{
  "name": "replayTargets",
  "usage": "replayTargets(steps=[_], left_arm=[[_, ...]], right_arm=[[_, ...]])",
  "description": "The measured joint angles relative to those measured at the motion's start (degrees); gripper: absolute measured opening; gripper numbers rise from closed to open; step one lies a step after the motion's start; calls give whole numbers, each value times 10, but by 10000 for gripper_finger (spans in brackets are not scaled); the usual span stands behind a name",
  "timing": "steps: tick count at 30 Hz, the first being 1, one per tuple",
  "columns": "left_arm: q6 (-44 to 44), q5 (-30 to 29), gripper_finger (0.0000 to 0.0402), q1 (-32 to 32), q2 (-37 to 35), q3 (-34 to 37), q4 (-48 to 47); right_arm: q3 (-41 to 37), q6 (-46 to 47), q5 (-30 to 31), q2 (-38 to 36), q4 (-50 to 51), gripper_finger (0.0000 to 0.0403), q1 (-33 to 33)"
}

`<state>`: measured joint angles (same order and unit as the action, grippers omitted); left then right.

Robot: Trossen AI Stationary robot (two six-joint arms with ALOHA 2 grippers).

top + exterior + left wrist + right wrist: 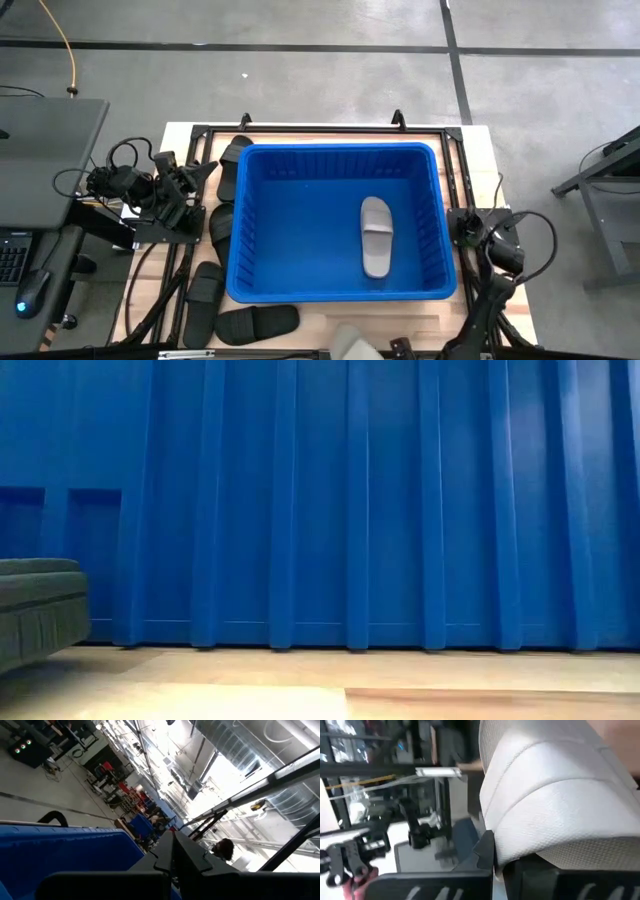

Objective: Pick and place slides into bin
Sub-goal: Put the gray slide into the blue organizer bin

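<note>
Right wrist view shows my right gripper, jaws clamped on a grey slide; next I carry it over the bin. Left jaws: empty.

Left hand parked at table's left; right hand low, near edge.

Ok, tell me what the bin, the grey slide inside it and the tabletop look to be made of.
The bin: moulded plastic, bright blue, slightly glossy, judging by its ribbed walls and rolled rim.

The grey slide: probably rubber or foam, matte. A like light grey slide close in the right wrist view shows a fine pebbled texture.

The tabletop: looks like light wood or laminate, with pale planks and visible seams.
</note>
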<state>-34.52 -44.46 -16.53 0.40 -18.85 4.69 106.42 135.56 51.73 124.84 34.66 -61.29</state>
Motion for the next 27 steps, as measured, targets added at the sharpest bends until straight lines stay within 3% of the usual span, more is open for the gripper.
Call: replayTargets(steps=[6, 11, 18, 23, 27], left_arm=[[-4, 6, 5, 0, 0, 0, 22], [-4, 15, 5, 0, 0, 0, 46], [-3, 15, 5, 0, 0, 0, 63], [-4, 15, 7, 0, 0, 0, 63], [-11, 19, 38, 0, 0, 0, 64]], right_arm=[[99, -96, 30, 0, 39, 0, 5], [182, -205, 99, 0, 52, 0, 4], [288, -295, 192, -1, 157, 0, 11], [258, -306, 216, -40, 192, 0, 39], [264, -306, 196, -54, 235, 0, 74]])
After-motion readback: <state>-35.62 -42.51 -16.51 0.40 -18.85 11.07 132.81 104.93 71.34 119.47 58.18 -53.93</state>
